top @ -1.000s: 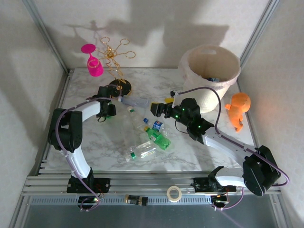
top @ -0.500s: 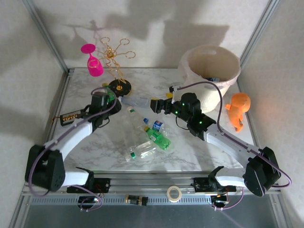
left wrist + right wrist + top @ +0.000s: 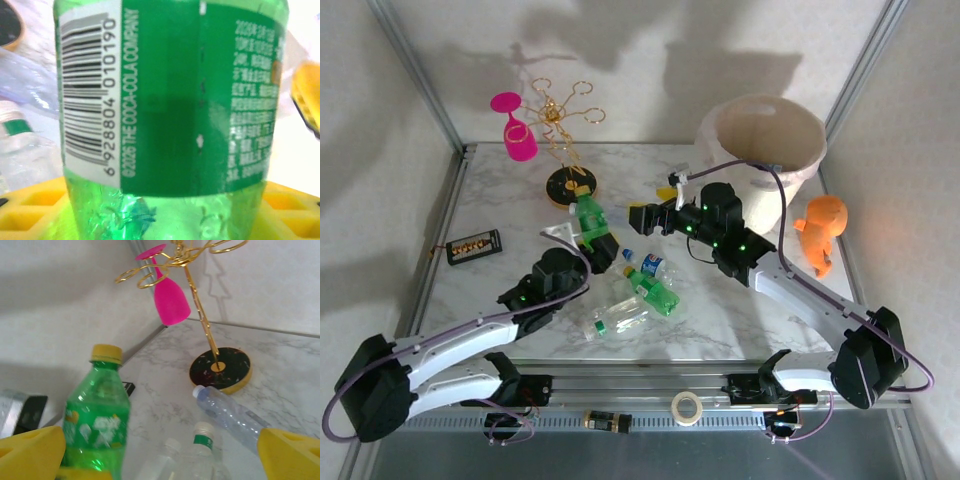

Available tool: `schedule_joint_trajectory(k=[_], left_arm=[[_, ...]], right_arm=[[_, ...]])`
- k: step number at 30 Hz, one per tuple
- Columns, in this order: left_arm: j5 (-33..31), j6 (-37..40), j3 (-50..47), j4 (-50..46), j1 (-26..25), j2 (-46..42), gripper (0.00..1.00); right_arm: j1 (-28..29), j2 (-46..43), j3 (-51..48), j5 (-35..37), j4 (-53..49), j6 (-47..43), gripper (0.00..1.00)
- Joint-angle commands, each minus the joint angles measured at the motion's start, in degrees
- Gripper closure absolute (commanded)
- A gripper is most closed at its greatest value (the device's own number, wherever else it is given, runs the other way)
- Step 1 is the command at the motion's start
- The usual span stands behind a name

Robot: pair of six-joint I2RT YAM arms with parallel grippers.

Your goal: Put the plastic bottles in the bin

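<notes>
L tool (image 3: pixel 592 247) swung from far-left to mid-table (image 3: pixel 500 200) in last sec, clamped on green bottle (image 3: pixel 584 213), upright, lifted. R tool (image 3: pixel 650 210) wide, empty, near it. Bin (image 3: pixel 812 165) well right; looks like handover next.

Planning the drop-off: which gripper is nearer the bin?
Right. The right gripper is a little left of the bin; the left gripper, holding the green bottle, is farther away to its left.

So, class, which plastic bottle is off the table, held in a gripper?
The green bottle with the yellow cap, upright in the left gripper; the other bottles lie on the table.
</notes>
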Motion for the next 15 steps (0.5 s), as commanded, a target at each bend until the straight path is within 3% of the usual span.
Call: schedule_joint_trajectory(k=[1, 8, 15], left_arm=[[-2.01, 7.78, 3.89, 7.10, -3.91, 3.54, 0.57], [-2.21, 14.16, 8.41, 9.28, -9.90, 9.43, 0.57], [-2.18, 17.48, 10.30, 9.85, -12.18, 11.16, 0.55]], right_arm=[[0.42, 0.32, 2.58, -5.11, -0.95, 0.63, 0.01], [0.42, 0.66, 2.86, -8.72, -1.59, 0.68, 0.05], [-0.72, 2.21, 2.19, -13.04, -1.83, 1.86, 0.25]])
